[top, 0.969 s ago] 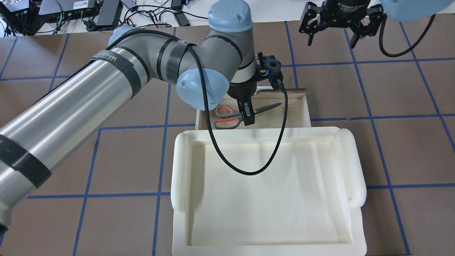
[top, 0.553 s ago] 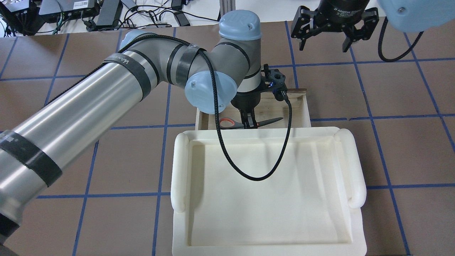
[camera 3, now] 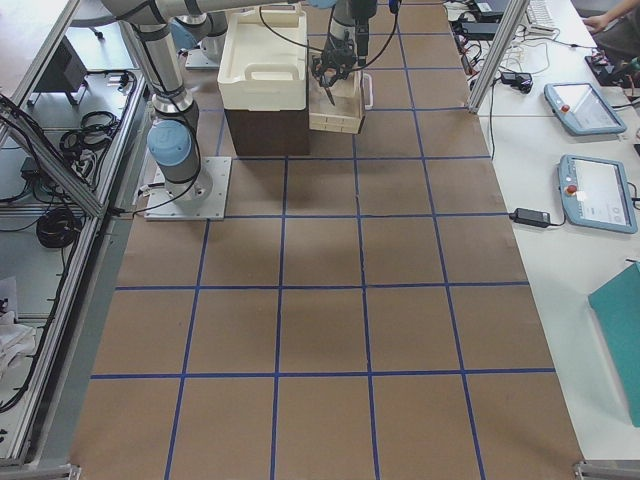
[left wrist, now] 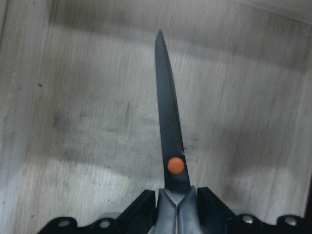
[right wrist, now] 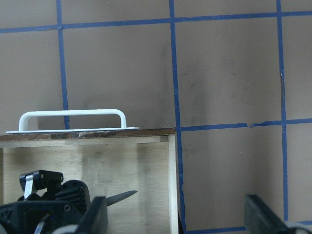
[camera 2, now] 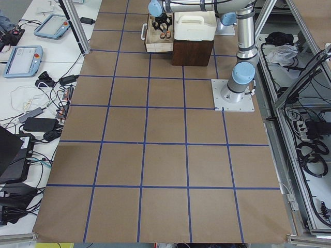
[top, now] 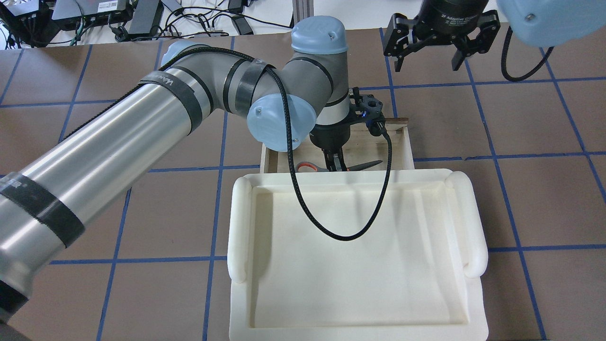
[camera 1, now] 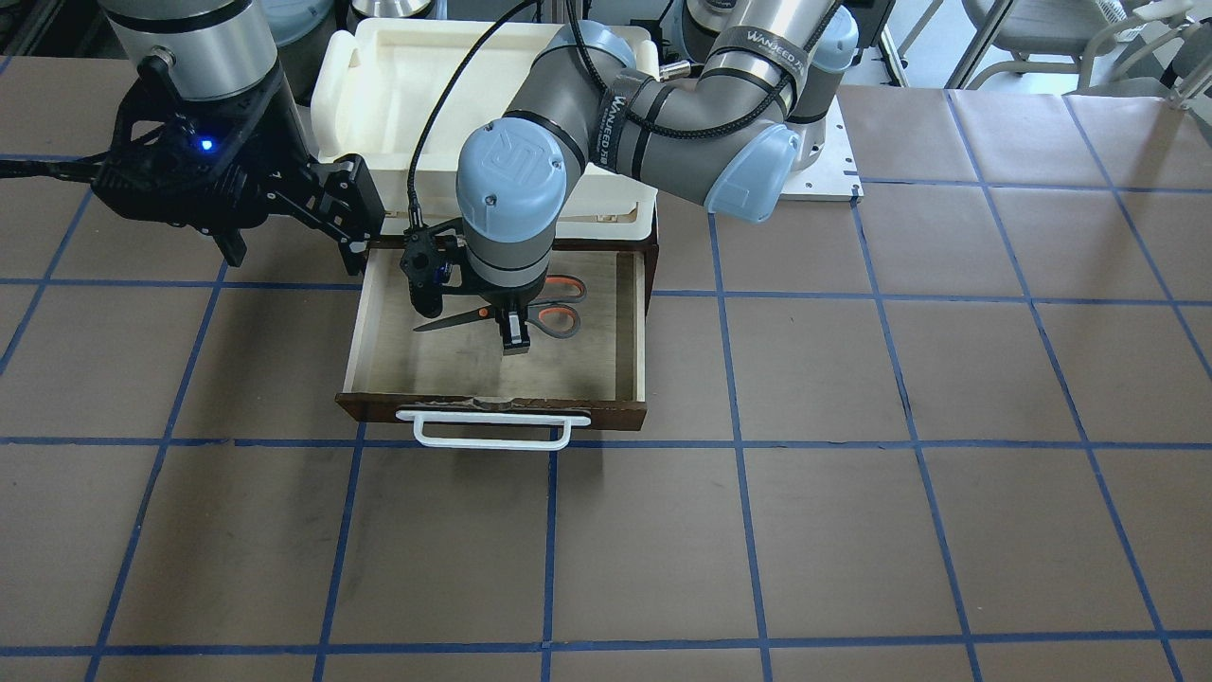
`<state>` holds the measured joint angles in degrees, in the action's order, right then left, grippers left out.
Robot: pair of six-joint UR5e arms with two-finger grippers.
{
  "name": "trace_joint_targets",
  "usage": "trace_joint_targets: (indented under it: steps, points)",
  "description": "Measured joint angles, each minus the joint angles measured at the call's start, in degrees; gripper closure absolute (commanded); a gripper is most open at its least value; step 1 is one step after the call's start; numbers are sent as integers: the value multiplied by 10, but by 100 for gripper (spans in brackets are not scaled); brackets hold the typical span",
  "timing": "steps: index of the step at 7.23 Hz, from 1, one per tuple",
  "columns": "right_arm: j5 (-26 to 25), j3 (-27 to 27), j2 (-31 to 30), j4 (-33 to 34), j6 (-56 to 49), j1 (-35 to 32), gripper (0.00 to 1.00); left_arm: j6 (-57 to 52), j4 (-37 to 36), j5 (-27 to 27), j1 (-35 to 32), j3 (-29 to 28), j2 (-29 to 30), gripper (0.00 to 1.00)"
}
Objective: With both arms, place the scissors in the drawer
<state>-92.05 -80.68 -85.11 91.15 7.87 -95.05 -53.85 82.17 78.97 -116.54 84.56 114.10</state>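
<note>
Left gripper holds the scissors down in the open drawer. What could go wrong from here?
1. The left gripper is shut on the scissors near the pivot; lifting before opening would carry them out of the drawer.
2. The right gripper hangs open beside the drawer; pushing it shut early could trap the left gripper.

A white foam tray (camera 3: 262, 60) sat on a dark brown cabinet (camera 3: 265, 130) at the far end of the blue-gridded table (camera 3: 330, 300). The drawer (camera 3: 338, 118) stuck out of the cabinet, its white handle (camera 3: 369, 92) on the front. The right gripper (camera 3: 332, 78) hung beside the drawer, its jaws too small to read, and two tablets (camera 3: 583, 107) lay on the white bench (camera 3: 530, 170) alongside.
</note>
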Motion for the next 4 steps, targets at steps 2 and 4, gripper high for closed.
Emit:
trace_joint_targets:
  steps: [2,4]
  points:
    - [0,0,-1,-5,0,0,0,4,0,-2,-1,1,3,73]
    - [0,-1,-1,-7,0,0,0,8,0,-1,-3,1,2,34]
